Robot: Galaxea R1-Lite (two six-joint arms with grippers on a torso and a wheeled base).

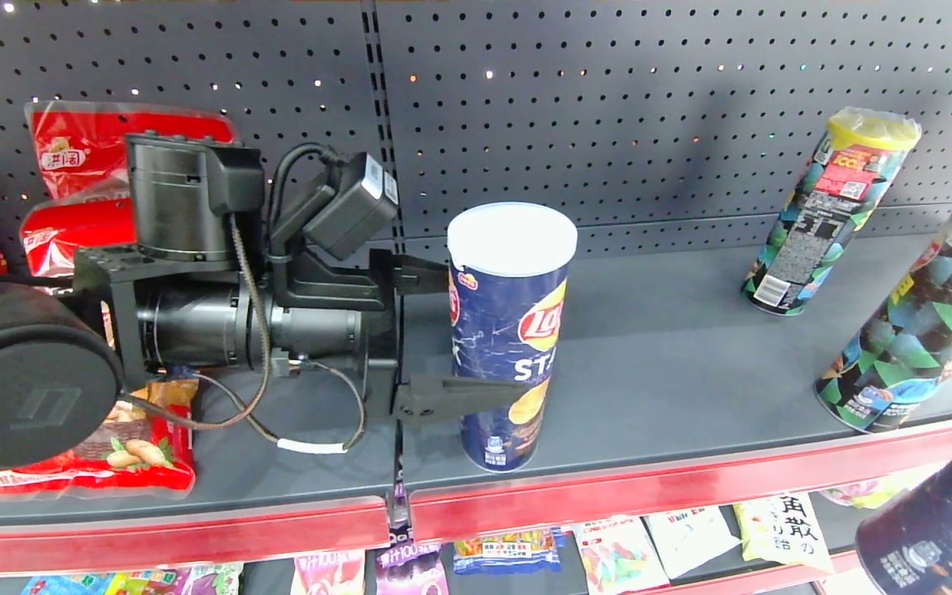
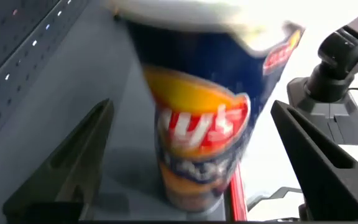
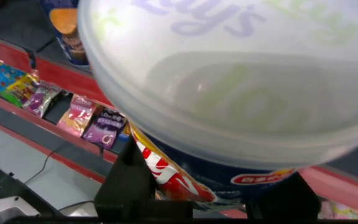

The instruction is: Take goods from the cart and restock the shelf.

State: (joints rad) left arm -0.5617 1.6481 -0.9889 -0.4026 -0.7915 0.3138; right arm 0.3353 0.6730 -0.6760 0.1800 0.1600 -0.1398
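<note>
A blue chips can (image 1: 509,330) with a white lid stands upright near the front of the grey shelf (image 1: 674,364). My left gripper (image 1: 497,330) is open around it, one finger on each side. In the left wrist view the can (image 2: 197,137) stands between the fingers (image 2: 73,162) with a gap on both sides. My right gripper (image 3: 204,202) is shut on a second dark blue chips can (image 3: 229,93) with a clear lid. That can (image 1: 947,529) hangs below the shelf's front edge at the far right.
Two teal patterned cans with yellow lids (image 1: 831,211) (image 1: 914,322) stand at the right of the shelf. Red snack bags (image 1: 104,165) and a peanut bag (image 1: 112,463) lie at the left. A red rail (image 1: 649,492) edges the shelf; small packets (image 1: 625,549) fill the shelf below.
</note>
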